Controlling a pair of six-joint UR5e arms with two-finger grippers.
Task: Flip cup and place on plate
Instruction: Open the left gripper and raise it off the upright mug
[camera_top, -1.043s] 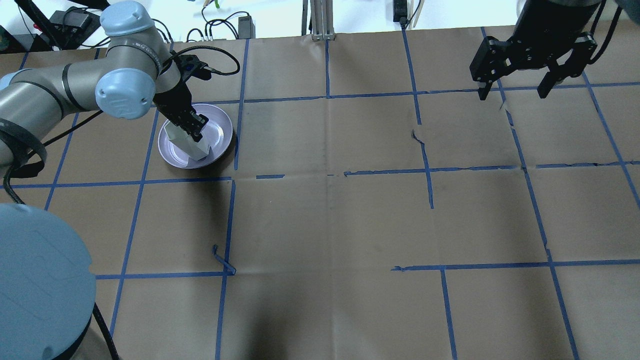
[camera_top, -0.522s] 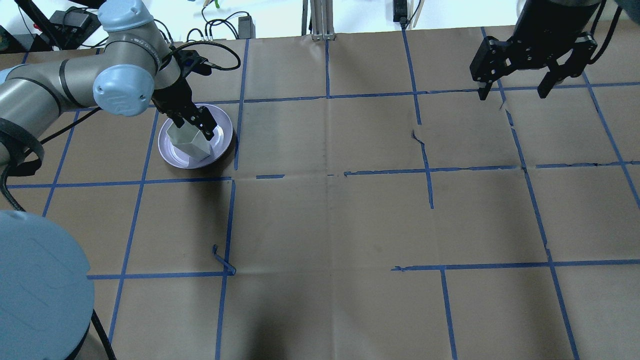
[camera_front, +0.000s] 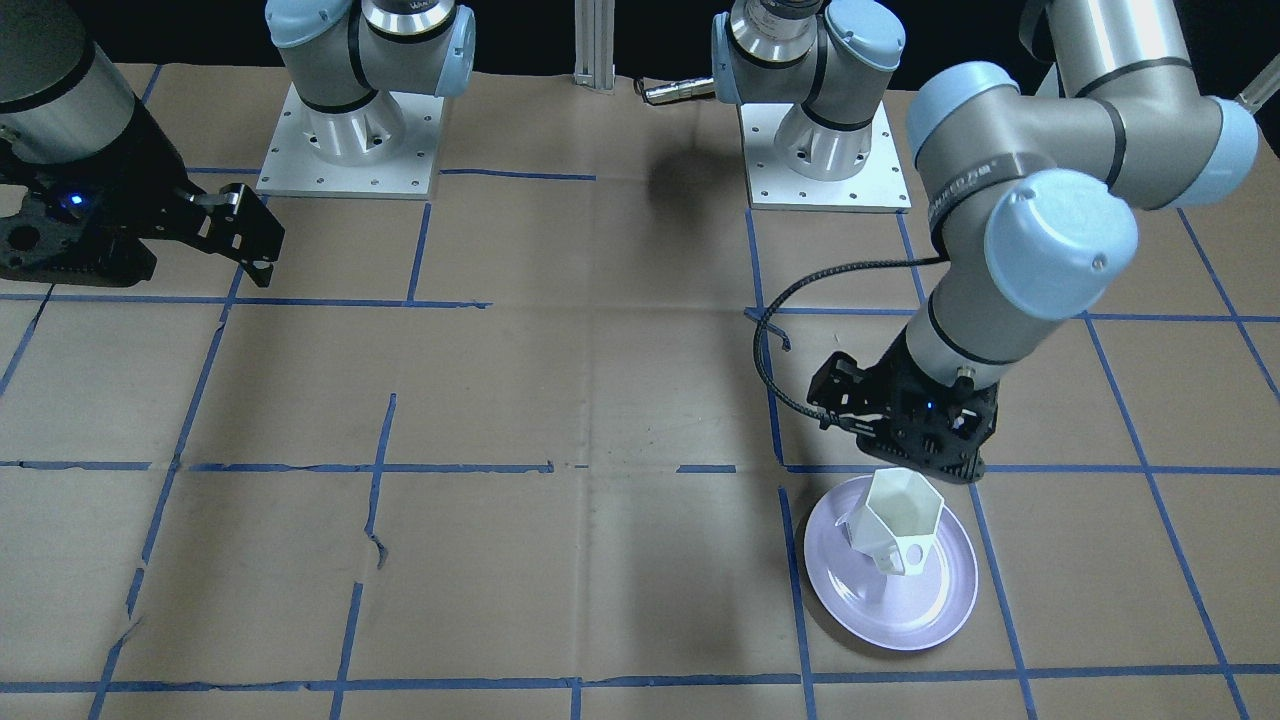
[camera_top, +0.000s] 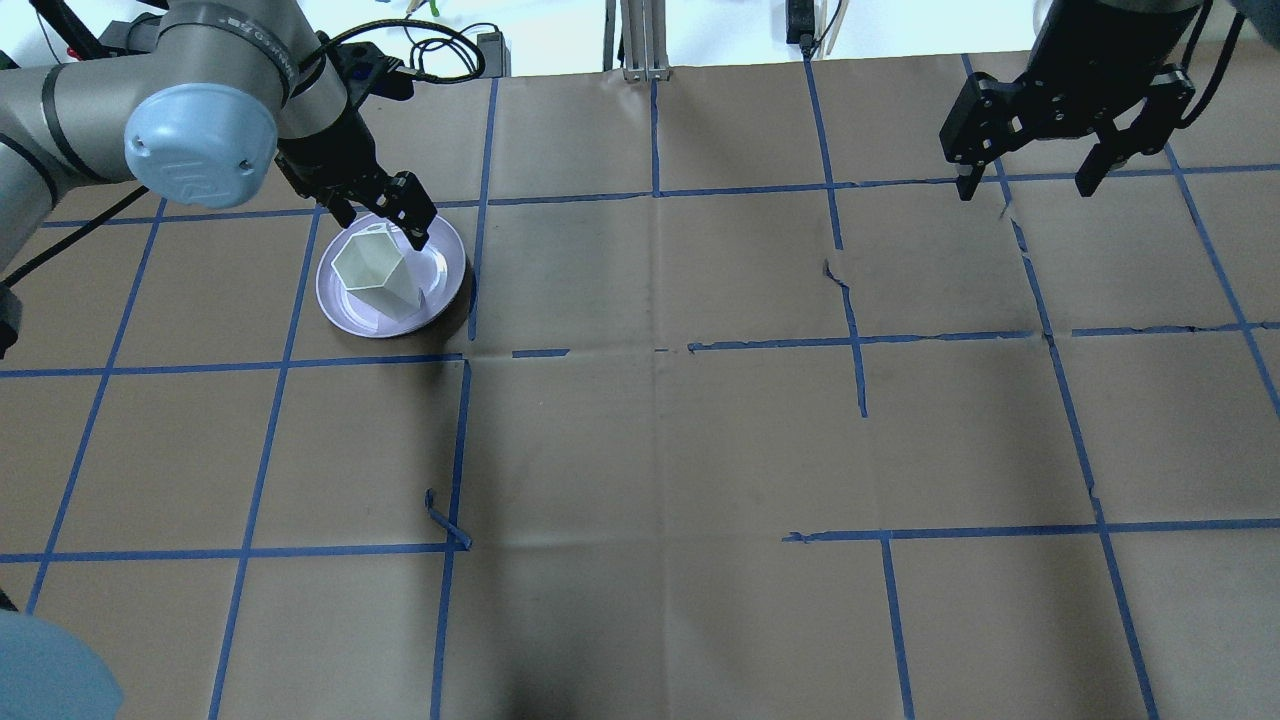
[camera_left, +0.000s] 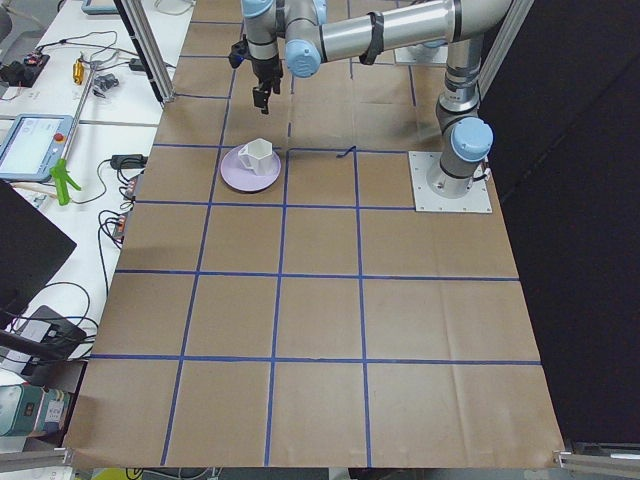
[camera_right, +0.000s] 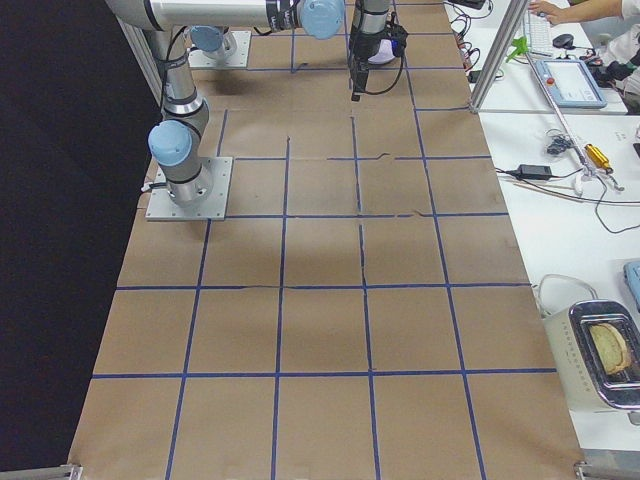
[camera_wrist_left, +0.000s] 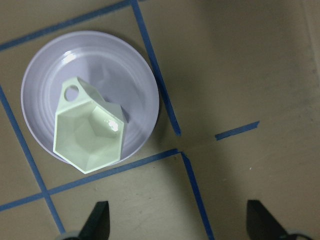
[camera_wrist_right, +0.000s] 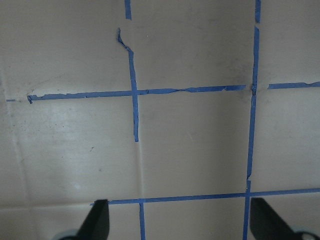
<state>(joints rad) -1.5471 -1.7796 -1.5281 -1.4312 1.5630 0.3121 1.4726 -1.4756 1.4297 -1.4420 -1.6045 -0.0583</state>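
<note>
The white faceted cup (camera_top: 372, 268) stands upright, mouth up, on the pale lavender plate (camera_top: 443, 262) at the table's far left. In the front-facing view the cup (camera_front: 900, 515) sits on the robot-side half of the plate (camera_front: 850, 590), handle toward the bottom of that view. My left gripper (camera_top: 383, 222) is open and empty, raised just beyond the cup and apart from it. The left wrist view looks down into the cup (camera_wrist_left: 90, 130) on the plate (camera_wrist_left: 45, 85), between spread fingertips (camera_wrist_left: 100, 222). My right gripper (camera_top: 1024, 185) is open and empty at the far right.
Brown paper with a blue tape grid (camera_top: 655, 350) covers the table. A loose curl of tape (camera_top: 445, 520) lies in front of the plate. Cables and a metal post (camera_top: 640, 40) sit past the far edge. The arm bases (camera_front: 345, 140) stand on the robot's side.
My left gripper has let go of the cup, opened, and lifted up and back from it. The cup stays upright on the plate. The right arm has not moved.
</note>
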